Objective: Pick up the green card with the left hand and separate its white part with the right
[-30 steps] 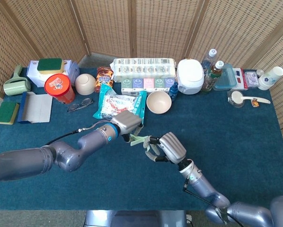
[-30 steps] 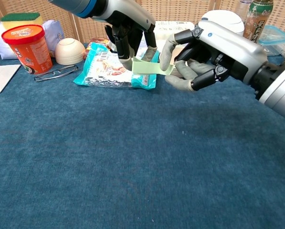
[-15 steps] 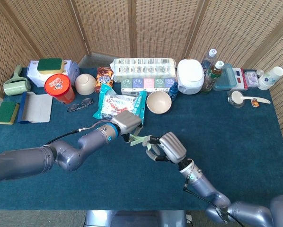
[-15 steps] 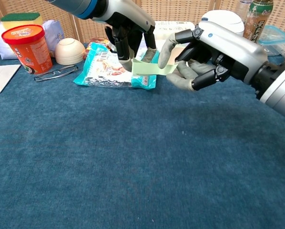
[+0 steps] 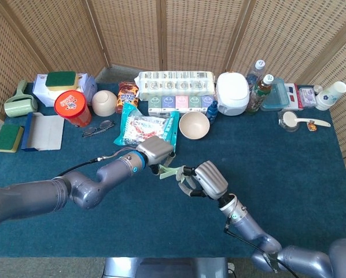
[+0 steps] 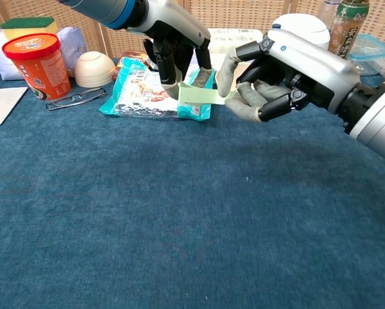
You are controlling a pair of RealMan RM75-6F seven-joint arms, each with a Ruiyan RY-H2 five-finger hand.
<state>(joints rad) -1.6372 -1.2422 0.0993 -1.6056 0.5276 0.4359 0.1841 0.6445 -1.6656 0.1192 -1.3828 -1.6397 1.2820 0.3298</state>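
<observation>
Change: hardly anything has moved since a second ago; both hands stay on the card, the left arm sitting a touch lower in the chest view.
Green card (image 6: 202, 95): held in the air above the blue tablecloth (image 6: 179, 212), lying roughly flat between the two hands, in front of the snack bag; I cannot make out its white part.
Left hand (image 6: 174, 46): comes down from above, fingers pointing downward and pinching the card's left end.
Right hand (image 6: 270, 77): reaches in from the right, one finger over the card's right end and a finger beneath it, pinching that edge; the other fingers curl loosely below.
Snack bag (image 5: 145, 127): teal and white packet lying flat just behind the hands.
Bowl (image 5: 194, 125): cream, upright, just right of the bag.
Glasses (image 5: 98, 128): folded open on the cloth, left of the bag.
Red tub (image 5: 72, 108): upright beside the glasses, near an upturned beige bowl (image 5: 104, 102).
Back row: a long pack of paper rolls (image 5: 176, 84), a white rice cooker (image 5: 232, 93), two bottles (image 5: 257, 87).
</observation>
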